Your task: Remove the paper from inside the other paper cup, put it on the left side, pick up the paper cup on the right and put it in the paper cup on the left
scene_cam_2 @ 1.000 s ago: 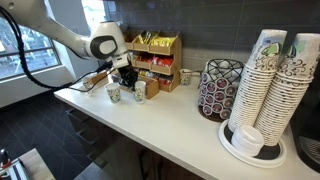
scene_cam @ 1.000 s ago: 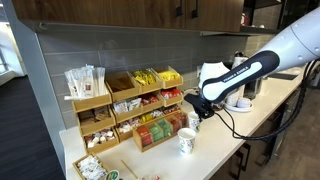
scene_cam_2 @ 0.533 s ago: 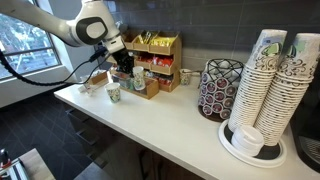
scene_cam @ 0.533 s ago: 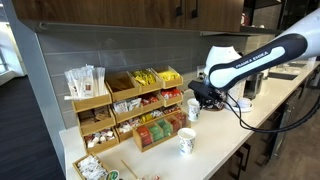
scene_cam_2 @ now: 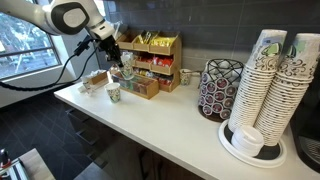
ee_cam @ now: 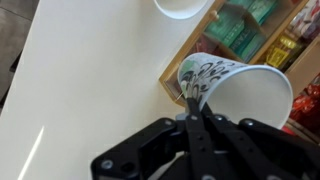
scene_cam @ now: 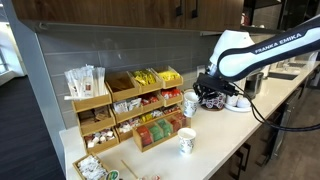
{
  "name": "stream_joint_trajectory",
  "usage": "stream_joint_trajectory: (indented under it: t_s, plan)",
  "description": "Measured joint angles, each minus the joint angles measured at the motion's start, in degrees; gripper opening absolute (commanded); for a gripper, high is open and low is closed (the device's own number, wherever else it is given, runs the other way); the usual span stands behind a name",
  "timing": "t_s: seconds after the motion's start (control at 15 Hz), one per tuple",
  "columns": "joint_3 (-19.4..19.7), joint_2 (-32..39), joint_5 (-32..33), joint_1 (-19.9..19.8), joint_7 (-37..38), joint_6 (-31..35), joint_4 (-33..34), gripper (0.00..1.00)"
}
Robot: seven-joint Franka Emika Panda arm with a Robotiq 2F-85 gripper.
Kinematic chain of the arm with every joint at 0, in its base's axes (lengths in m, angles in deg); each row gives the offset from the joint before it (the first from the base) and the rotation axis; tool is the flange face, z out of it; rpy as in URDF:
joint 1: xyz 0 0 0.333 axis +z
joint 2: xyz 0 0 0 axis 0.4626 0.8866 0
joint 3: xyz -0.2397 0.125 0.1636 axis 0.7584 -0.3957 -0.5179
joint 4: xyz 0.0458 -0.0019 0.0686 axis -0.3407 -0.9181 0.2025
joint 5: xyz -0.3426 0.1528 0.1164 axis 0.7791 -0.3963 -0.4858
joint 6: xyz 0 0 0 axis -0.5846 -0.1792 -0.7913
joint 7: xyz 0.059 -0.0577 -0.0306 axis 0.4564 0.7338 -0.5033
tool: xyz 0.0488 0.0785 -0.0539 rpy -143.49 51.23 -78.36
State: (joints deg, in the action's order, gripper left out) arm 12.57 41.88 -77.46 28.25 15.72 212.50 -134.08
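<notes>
Exterior view, FRANKA EMIKA arm (scene_cam: 262,48), claw (scene_cam: 196,98) gripping cup (scene_cam: 189,108)

Worktop (scene_cam_2: 170,125): white, running along the dark wall.
Paper cup (scene_cam_2: 114,93): upright, near the front edge.
Wooden racks (scene_cam_2: 152,62): against the wall.
Wire holder (scene_cam_2: 218,88): farther along.
Cup stacks (scene_cam_2: 270,85): beside the holder.

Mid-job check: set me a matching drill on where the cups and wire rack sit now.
1. white patterned paper cup
2. white paper cup with green logo
3. tall stack of paper cups
4. dark wire rack

A. on the round white tray
B. upright on the white counter before the wooden organiser
C. airborne, rim pinched by the gripper
D. on the counter between organiser and tray

Pairs: 1-C, 2-B, 3-A, 4-D
</notes>
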Motion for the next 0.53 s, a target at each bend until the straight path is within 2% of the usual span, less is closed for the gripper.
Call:
stream_joint_trajectory:
  t_s: [0.27,0.53]
  plan:
    - [-0.9,-1.2,-4.7,2.0,-12.5,-1.2,-1.3,0.01]
    - [-1.6,-1.2,-4.9,2.1,-20.1,-5.3,-1.8,0.01]
